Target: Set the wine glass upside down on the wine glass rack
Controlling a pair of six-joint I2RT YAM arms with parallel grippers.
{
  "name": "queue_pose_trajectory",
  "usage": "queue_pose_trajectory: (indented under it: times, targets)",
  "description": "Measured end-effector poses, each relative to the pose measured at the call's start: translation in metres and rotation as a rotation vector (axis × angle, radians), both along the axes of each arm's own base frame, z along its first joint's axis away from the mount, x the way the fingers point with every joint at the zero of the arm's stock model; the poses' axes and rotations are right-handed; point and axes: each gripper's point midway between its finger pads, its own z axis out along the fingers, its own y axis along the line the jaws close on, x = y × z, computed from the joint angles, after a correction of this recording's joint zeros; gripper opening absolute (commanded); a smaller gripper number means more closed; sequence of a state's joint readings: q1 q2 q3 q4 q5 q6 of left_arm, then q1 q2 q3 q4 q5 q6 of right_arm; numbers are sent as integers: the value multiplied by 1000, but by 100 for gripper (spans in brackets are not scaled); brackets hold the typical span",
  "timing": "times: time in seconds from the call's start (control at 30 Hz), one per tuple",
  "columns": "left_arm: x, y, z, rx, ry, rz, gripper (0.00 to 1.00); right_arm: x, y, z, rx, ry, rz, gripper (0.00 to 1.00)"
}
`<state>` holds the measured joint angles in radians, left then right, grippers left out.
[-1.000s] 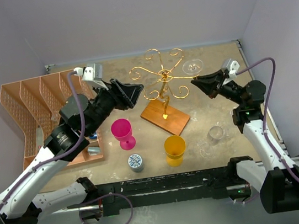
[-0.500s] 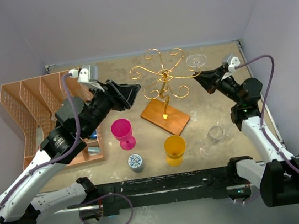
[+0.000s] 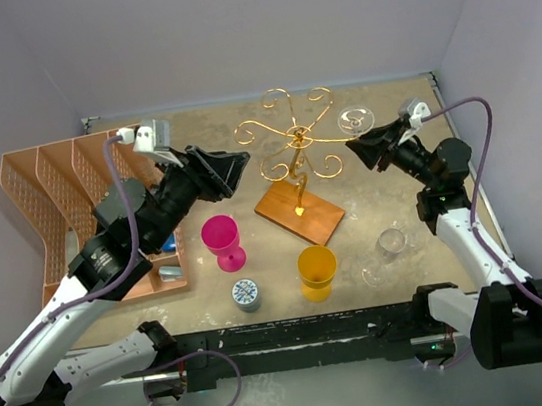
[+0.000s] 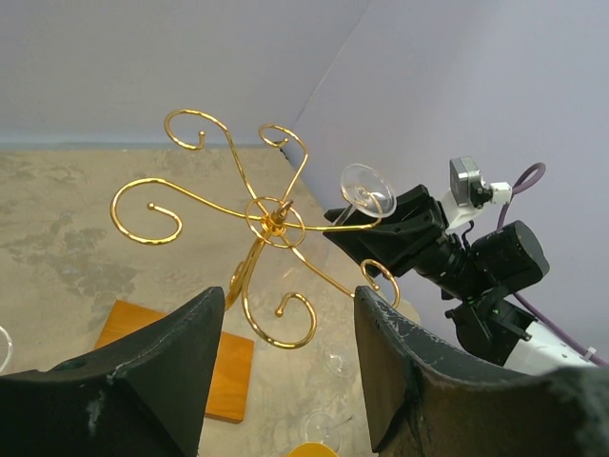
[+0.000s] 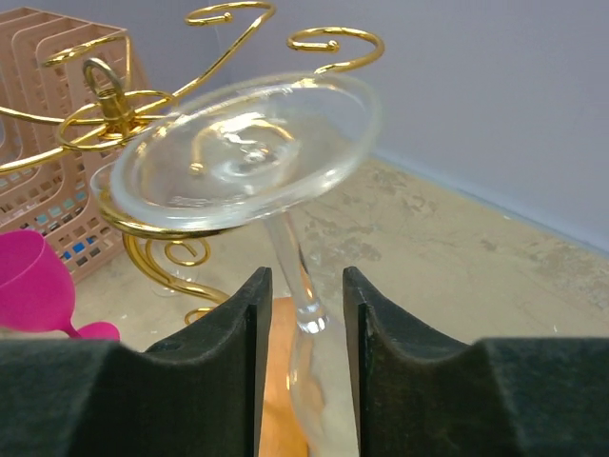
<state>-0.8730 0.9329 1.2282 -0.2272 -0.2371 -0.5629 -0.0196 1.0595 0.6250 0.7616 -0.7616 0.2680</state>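
The clear wine glass [image 5: 249, 152] hangs upside down, its round foot resting on a curled arm of the gold wine glass rack [image 3: 294, 139]. The stem runs down between my right gripper's [image 5: 303, 295] fingers, with a small gap on each side, so the gripper is open around it. From above, the glass foot [image 3: 355, 118] shows at the rack's right side, just past the right gripper [image 3: 357, 151]. My left gripper [image 3: 240, 162] hovers open and empty to the left of the rack [image 4: 274, 221], which stands on a wooden base [image 3: 299, 212].
An orange divided basket [image 3: 58, 193] fills the left side. A pink goblet [image 3: 222, 240], a yellow cup [image 3: 317, 269] and a small patterned cylinder [image 3: 246, 293] stand near the front. Another clear glass [image 3: 388, 245] sits at the front right.
My right gripper carried the glass up to the rack's right arm, and its jaws have now parted from the stem. The left arm drew back slightly to the left.
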Motion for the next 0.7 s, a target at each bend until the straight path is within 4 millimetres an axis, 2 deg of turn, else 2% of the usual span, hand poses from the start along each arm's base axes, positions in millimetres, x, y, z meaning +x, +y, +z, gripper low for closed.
queue_pose_trajectory:
  times: [0.13, 0.3, 0.7]
  targets:
    - [-2, 6, 5, -8, -15, 14, 54, -2, 0, -1, 4, 16, -3, 48]
    - [-3, 10, 7, -12, -18, 22, 55, -10, -2, 7, 19, 11, -17, 59]
    - [-8, 17, -7, 32, -6, 23, 56, -27, -18, 2, 41, 119, -147, 62]
